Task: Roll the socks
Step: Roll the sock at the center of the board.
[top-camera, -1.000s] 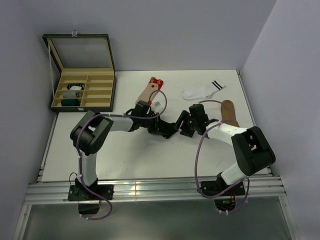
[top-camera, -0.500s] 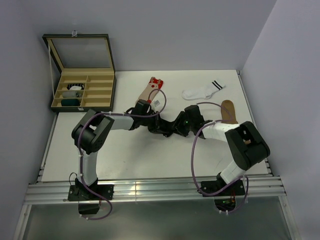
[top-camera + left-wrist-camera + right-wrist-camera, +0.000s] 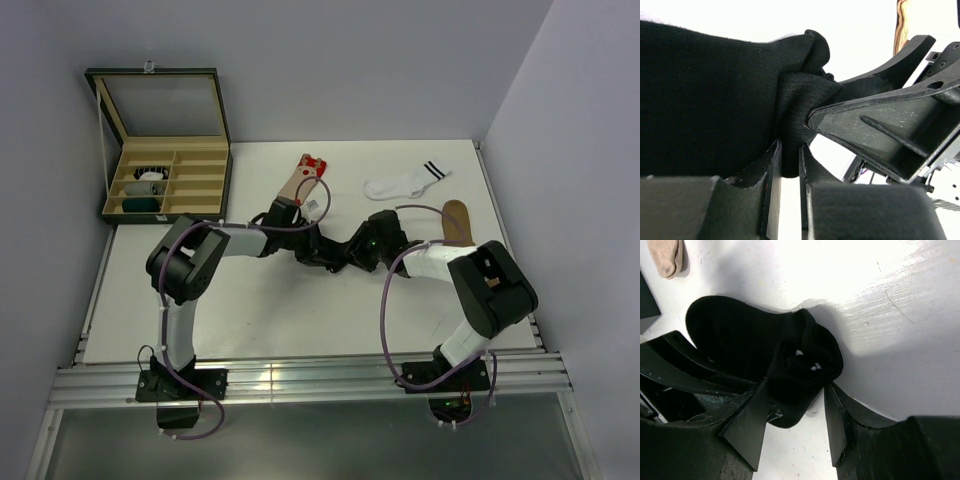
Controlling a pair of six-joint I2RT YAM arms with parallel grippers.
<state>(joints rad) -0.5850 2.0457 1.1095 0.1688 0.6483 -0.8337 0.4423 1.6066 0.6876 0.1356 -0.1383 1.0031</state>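
Mid-desk (image 3: 300,310), both arms converge on the black sock (image 3: 735,335). It lies on the white surface, one part flat and one end wound into a loose bundle (image 3: 807,362).

Right end effector (image 3: 797,390): fingers straddle the bundle and are closing, but do not yet grip it.
Left end effector (image 3: 789,152): fingers nearly together, a thin fold of the same sock pinched between them, just beside the other arm's fingers.

Other socks lie toward the far side: beige sock (image 3: 303,178) with red cuff, white sock (image 3: 405,184) with black stripes, brown sock (image 3: 458,222). Open box (image 3: 165,180) far left, a few items in its compartments.

Judgement: roll partly formed, not yet tucked.

Risks:
- The bundle is loose. If the right fingers close, then ease off before the cuff is folded over, it will likely spring open.
- The left pinch holds little fabric. A pull could slip it free, or drag the whole sock instead of tightening the roll.
- The two sets of fingers sit very close. Any turn may knock them together or trap cloth between them.
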